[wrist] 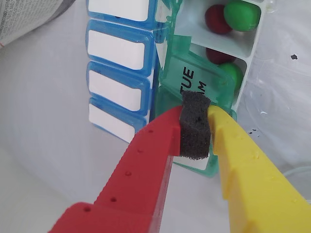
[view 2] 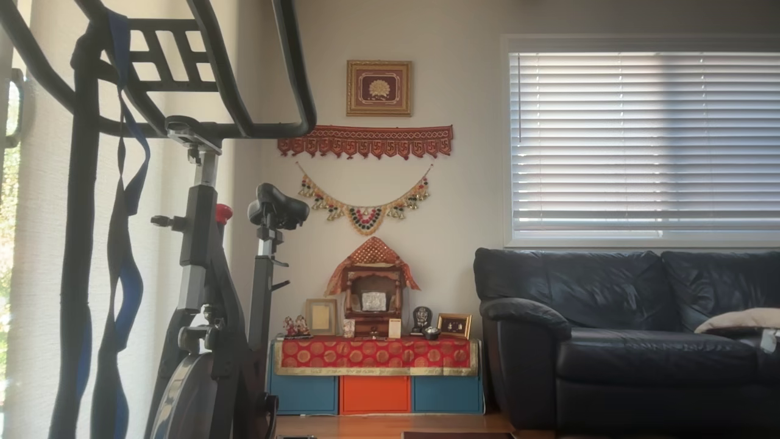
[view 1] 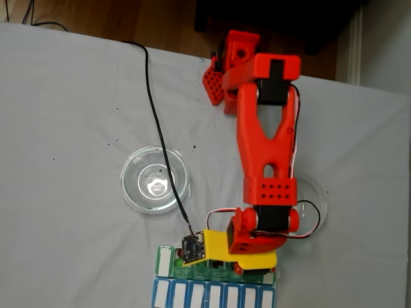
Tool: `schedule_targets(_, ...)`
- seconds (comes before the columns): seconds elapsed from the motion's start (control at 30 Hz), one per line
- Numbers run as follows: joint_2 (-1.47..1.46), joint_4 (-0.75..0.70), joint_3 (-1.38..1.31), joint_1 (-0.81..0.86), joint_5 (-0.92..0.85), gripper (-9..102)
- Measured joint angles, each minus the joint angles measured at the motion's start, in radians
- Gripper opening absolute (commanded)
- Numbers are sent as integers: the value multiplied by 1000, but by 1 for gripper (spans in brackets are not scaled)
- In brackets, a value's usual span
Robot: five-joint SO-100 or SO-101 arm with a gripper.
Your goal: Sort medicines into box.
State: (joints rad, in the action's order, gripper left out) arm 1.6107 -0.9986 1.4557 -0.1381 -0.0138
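Item: pill box (view 1: 215,290), near tabletop edge. Gripper (wrist: 195,127) nearly together, clamping nothing, foam pad (wrist: 195,127) against half-raised TUE lid (wrist: 197,80). Medicines (wrist: 229,18) inside. Advisable: press lid down squarely.

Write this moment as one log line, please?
gripper: nearly shut, foam pad at TUE lid | pill box: red and green balls in open compartments | glass dish: empty

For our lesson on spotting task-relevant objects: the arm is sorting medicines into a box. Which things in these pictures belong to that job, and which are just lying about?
Belongs to the job:
- pill box, one green lid half raised
- red and green balls in its open compartments
- gripper, foam pad at the lid
- two clear glass dishes

Just lying about:
- black cable
- exercise bike
- sofa
- shrine cabinet
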Motion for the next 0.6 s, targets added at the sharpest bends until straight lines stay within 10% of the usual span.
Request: schedule_targets(0.6,-94,-92,-48,0,-34,1)
